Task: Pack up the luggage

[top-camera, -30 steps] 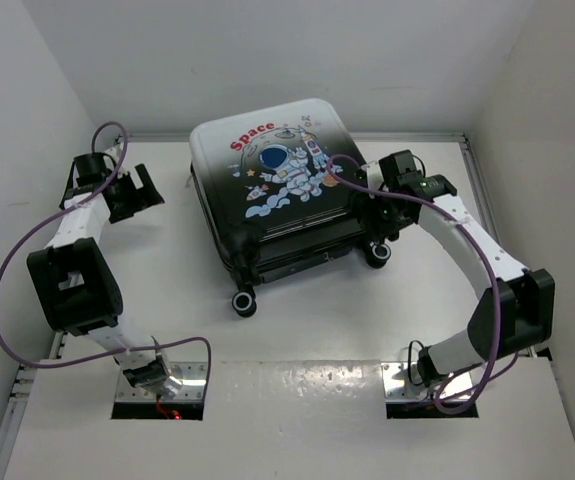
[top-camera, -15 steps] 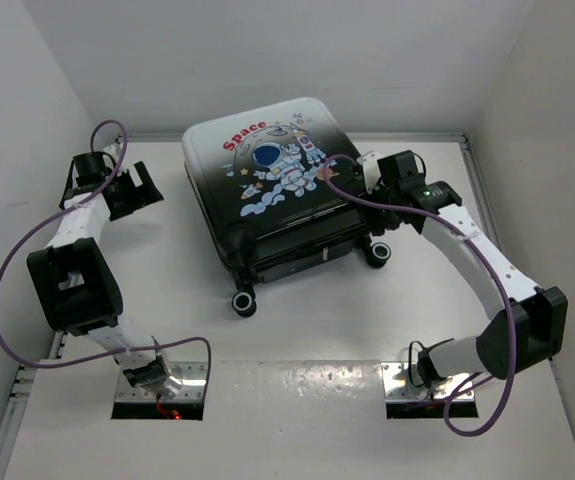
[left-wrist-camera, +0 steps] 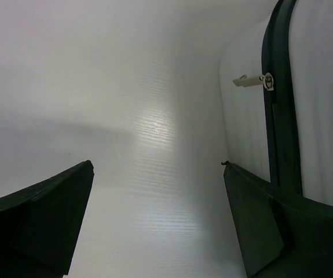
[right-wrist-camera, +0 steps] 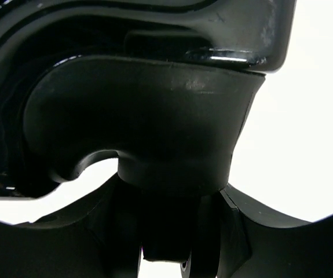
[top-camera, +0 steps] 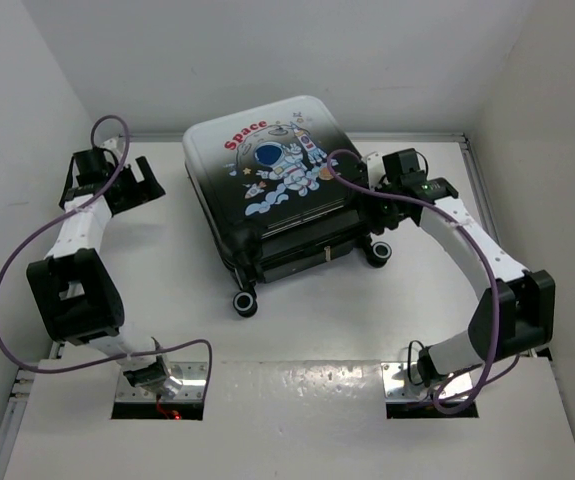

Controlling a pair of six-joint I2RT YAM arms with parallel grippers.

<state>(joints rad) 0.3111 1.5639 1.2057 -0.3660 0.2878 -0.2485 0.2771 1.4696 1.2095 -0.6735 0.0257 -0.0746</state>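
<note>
White-to-black glossy luggage point(top-camera: 267, 190), rounded corners

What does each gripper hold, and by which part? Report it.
Left gripper: nothing, jaws open. Right gripper: it looks closed on the luggage, by a wheel housing at its near right corner.

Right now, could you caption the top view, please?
Luggage on table; right gripper holds its side, left gripper open, apart.

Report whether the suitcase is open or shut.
Shut: the suitcase lies flat, both shells together, no lining showing. Zipped or not, cannot tell.
</note>
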